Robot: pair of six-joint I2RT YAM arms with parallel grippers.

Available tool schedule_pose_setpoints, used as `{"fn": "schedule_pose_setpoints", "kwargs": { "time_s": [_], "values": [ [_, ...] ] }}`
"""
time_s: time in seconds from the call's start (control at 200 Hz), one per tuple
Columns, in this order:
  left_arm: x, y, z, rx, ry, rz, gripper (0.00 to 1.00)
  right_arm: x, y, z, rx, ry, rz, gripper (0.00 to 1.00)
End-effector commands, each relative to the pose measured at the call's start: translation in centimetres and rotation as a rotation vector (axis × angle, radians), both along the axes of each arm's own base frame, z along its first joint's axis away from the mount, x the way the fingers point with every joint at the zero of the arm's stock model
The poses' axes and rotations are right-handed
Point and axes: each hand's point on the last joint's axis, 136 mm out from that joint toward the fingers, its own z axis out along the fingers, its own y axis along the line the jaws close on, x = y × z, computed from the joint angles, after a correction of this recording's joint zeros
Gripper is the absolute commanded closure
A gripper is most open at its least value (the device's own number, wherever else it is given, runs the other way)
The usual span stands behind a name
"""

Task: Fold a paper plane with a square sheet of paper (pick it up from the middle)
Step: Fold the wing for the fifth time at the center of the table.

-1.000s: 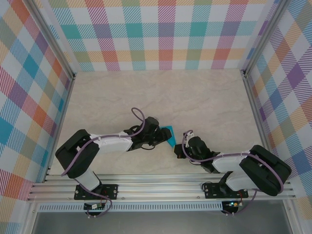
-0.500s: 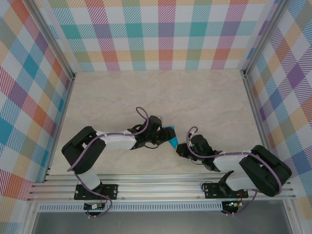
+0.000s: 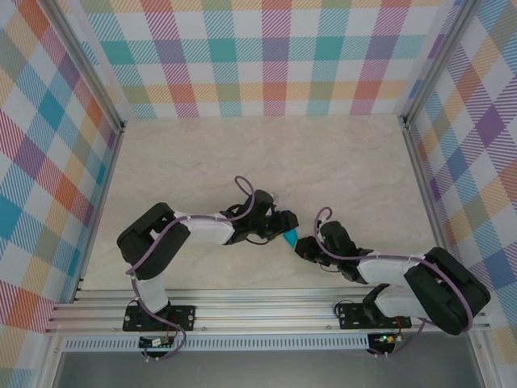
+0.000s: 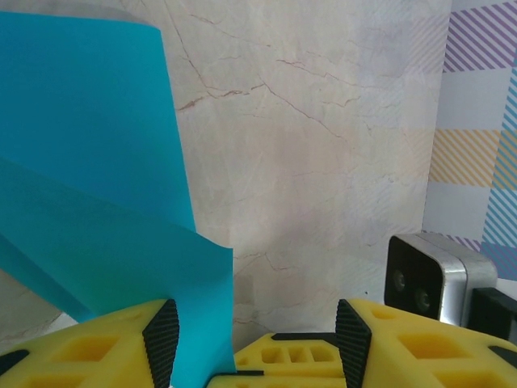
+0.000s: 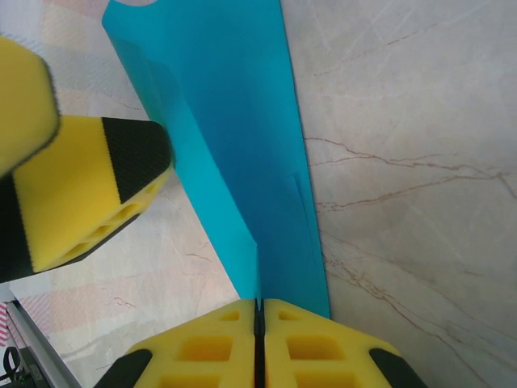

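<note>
Surface: pale beige marble-look tabletop [image 3: 339, 162], matte, fine brown veins; pastel plaid walls [image 3: 275, 73] on three sides; aluminium rail [image 3: 266, 311] along the near edge.
Item: thin teal-blue folded paper sheet [image 5: 226, 145], plain and smooth; not a flat square but layered into a narrow strip with sharp straight edges and one loose flap.
Location: near the table's front centre, between the two gripper heads; a small teal sliver in the top view; apparently held off the surface.
Right gripper [image 5: 258, 319]: yellow ribbed fingers pressed together, pinching the strip's near end at the crease; no gap between them.
Left gripper [image 4: 257, 343]: yellow fingers with black pads [image 4: 161, 339]; jaws roughly half apart, clamped on nothing; paper edge dropping into the gap just beside one pad.
Key relation: strip's long axis running straight away from the right fingertips, in line with that gripper; left gripper alongside the strip, one pad near its face; touching or apart not possible to tell.
Nearer arm: right, in contact; left close enough to take the loose layer.
Step, judged: mid-fold; dart shape not yet recognisable.
Next move, judged: left jaws closing on or pressing the flap along the axis, right pinch as anchor.
Risk, judged: thin paper apt to buckle or slip from the pinch if pulled across the axis.
</note>
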Motion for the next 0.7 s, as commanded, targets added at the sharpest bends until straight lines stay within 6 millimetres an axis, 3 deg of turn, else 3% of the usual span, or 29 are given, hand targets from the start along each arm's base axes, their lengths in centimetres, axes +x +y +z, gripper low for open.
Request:
{"fn": "schedule_pose_setpoints", "kwargs": {
  "time_s": [0.0, 0.245, 0.495, 0.7],
  "values": [
    [0.8, -0.9, 1.1, -0.043, -0.020, -0.014, 0.44, 0.1, 0.0, 0.6, 0.012, 0.010, 0.000, 0.89],
    [1.2, -0.7, -0.8, 0.001, -0.002, 0.003, 0.45, -0.3, -0.2, 0.5, -0.013, 0.061, 0.009, 0.81],
    [1.2, -0.8, -1.2, 0.024, -0.005, -0.013, 0.45, -0.6, -1.3, 0.5, -0.061, 0.107, 0.013, 0.70],
    [1.1, -1.0, -1.1, 0.019, -0.007, -0.030, 0.45, -0.8, -1.8, 0.4, -0.063, 0.148, 0.046, 0.71]
  ]
}}
